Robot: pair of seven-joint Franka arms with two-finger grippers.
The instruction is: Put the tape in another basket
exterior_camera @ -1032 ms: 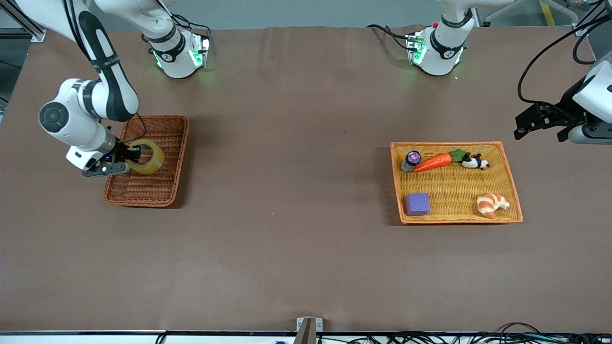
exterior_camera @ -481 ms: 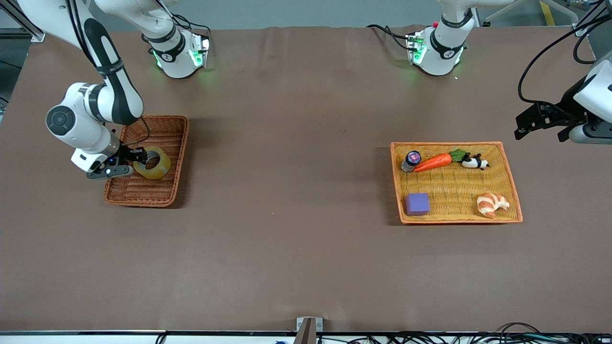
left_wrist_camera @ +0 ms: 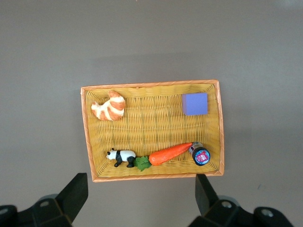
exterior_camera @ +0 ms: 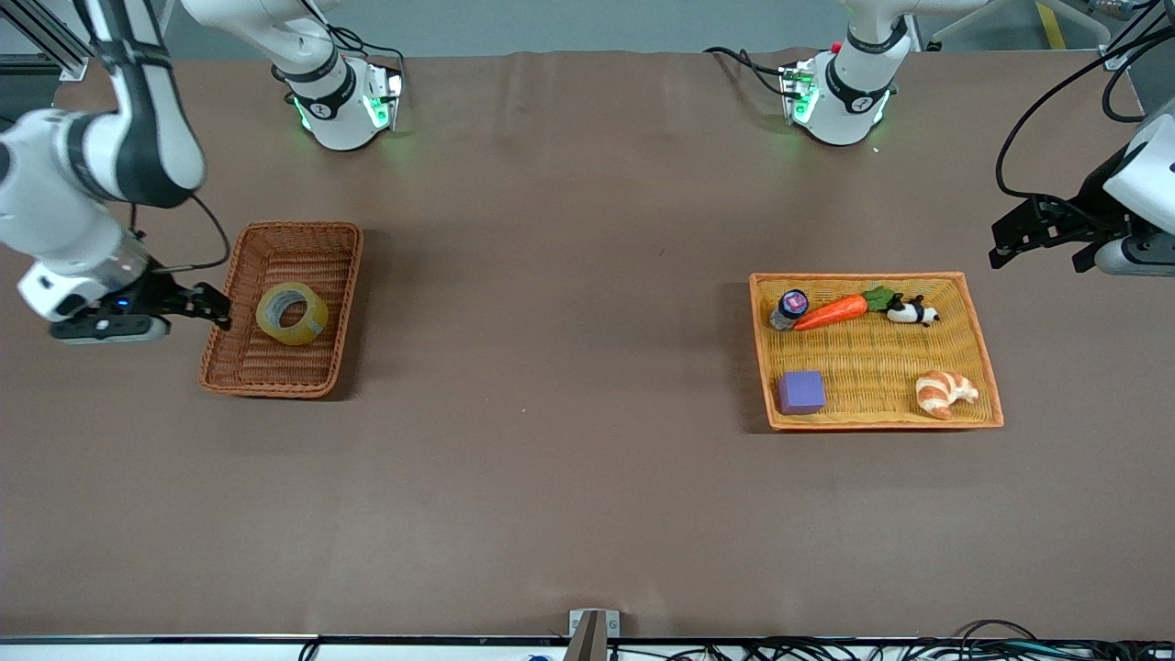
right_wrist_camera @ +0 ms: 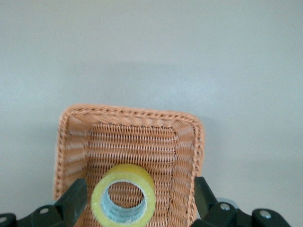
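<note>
While one tape lies in one basket, the left arm waits and the right arm rises away.

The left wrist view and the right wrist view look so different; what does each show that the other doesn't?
Only the left wrist view shows the wide light orange-yellow woven basket holding a toy croissant, purple cube, orange carrot, small panda figure and round-lidded jar. Only the right wrist view shows the narrow reddish-brown wicker basket with the yellowish ring-shaped roll of tape lying in it. Both share the brown table and an open gripper, left and right.
</note>
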